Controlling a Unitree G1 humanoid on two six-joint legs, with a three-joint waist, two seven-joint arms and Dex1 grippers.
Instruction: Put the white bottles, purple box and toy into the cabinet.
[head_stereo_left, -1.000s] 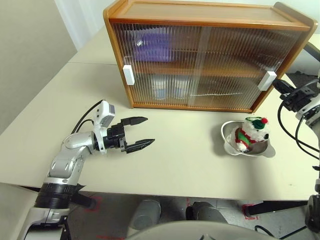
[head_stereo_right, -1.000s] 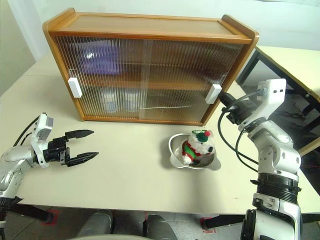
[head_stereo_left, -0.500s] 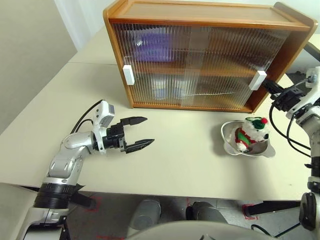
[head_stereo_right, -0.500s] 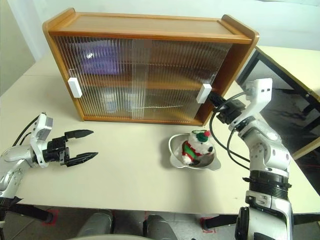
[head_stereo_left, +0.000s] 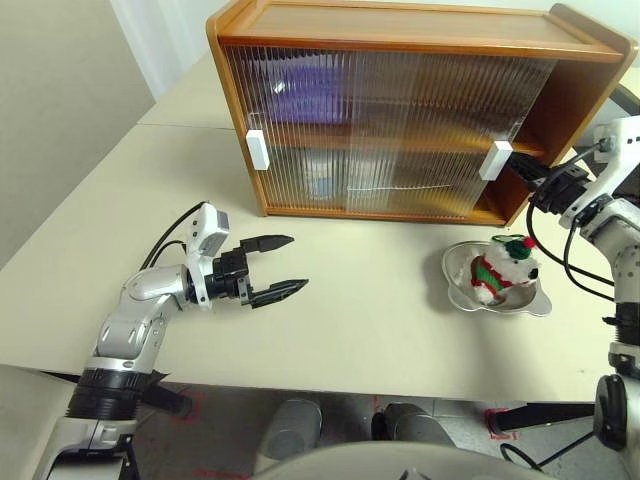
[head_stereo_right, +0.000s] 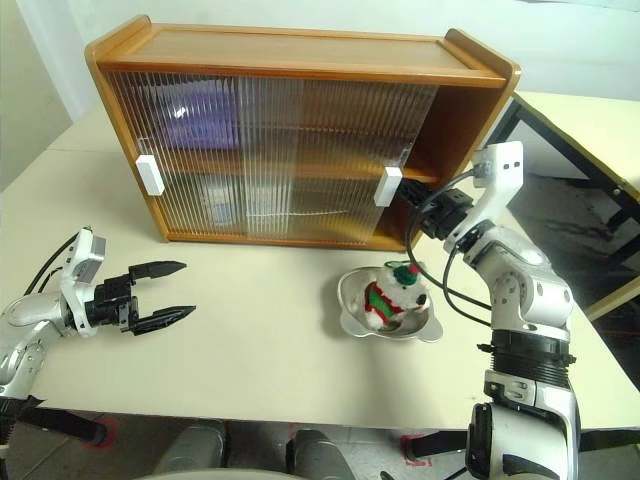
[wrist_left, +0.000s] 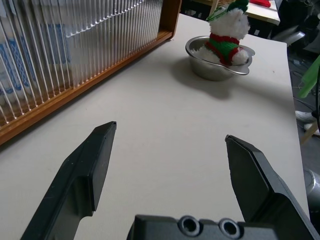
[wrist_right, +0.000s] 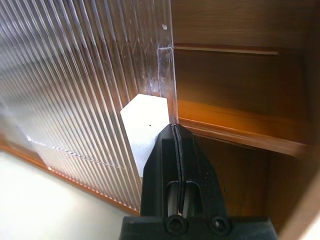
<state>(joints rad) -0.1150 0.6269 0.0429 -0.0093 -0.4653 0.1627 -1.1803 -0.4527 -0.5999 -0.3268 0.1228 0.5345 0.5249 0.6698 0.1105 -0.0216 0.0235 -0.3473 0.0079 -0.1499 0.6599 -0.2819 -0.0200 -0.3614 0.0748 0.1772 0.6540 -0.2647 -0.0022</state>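
Observation:
The cabinet (head_stereo_left: 400, 20) stands at the back of the table. My right gripper (head_stereo_left: 520, 172) is shut, its tip against the white handle (wrist_right: 145, 120) of the right sliding door. That door stands partly slid left, baring the wooden inside (head_stereo_left: 545, 115) at the right end. Behind the ribbed doors I make out the purple box (head_stereo_left: 310, 85) on the upper shelf and the white bottles (head_stereo_left: 325, 180) below, both blurred. The toy (head_stereo_left: 505, 265) sits in a steel bowl in front of the cabinet's right end. My left gripper (head_stereo_left: 297, 261) hovers open over the table to the left, holding nothing.
The steel bowl (head_stereo_left: 535, 302) lies close to my right arm. The left door's white handle (head_stereo_left: 256, 150) is at the cabinet's left end. A dark table frame (head_stereo_right: 560, 160) stands to the right. The table's front edge runs just below my left arm.
My right gripper has moved left with the right door's handle, and the door has slid left, opening a gap at the cabinet's right end. The left arm has stayed still.

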